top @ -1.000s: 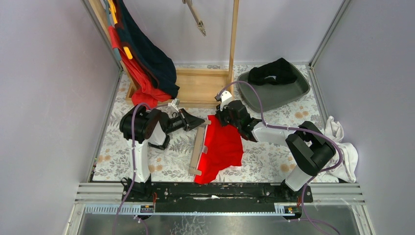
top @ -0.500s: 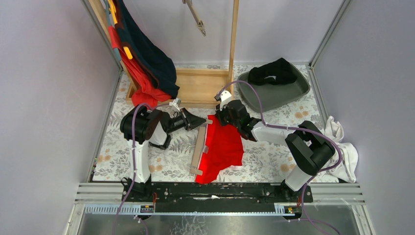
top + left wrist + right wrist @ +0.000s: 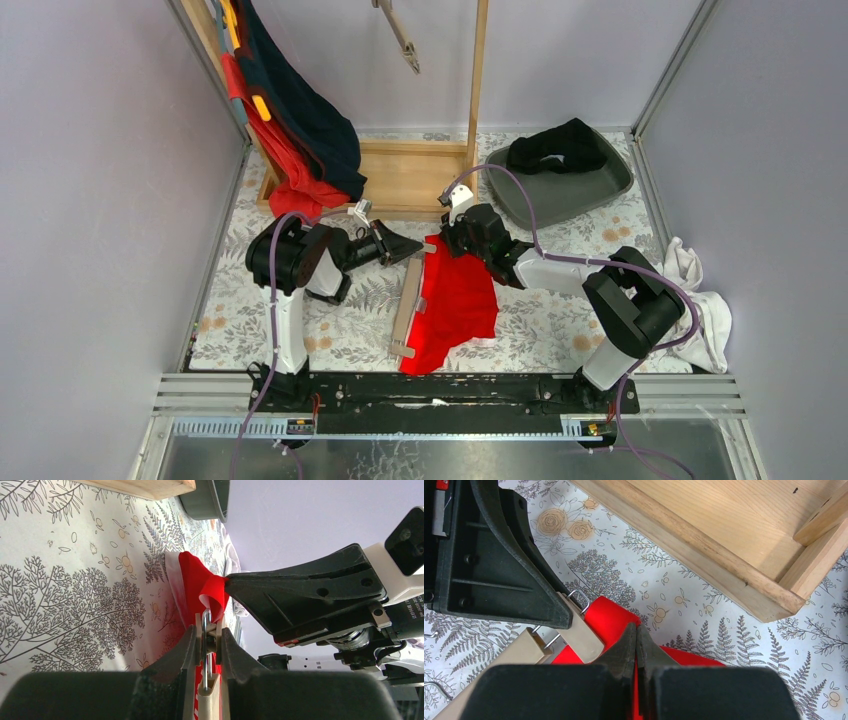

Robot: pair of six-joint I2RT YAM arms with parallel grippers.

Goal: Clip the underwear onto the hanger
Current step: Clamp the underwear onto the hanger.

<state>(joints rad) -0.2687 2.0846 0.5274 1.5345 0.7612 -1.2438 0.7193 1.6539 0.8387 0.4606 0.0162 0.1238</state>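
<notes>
The red underwear [image 3: 455, 300] lies on the floral table beside the wooden hanger [image 3: 405, 310]. My left gripper [image 3: 412, 248] is shut on the hanger's far clip [image 3: 210, 630], squeezing its two beige paddles. My right gripper [image 3: 448, 240] is shut on the underwear's upper corner [image 3: 611, 617] and holds it right at that clip [image 3: 576, 627]. In the left wrist view the red fabric [image 3: 200, 587] stands at the clip's mouth; whether it sits between the clip's jaws is hidden.
A wooden rack base [image 3: 405, 180] stands just behind both grippers, with dark and red garments [image 3: 300, 130] hung at its left. A grey tray [image 3: 590, 190] with black cloth sits back right. White cloth [image 3: 700, 300] lies at the right edge.
My left gripper with the clip has shifted slightly toward the right gripper. The underwear's corner stays held at the clip.
</notes>
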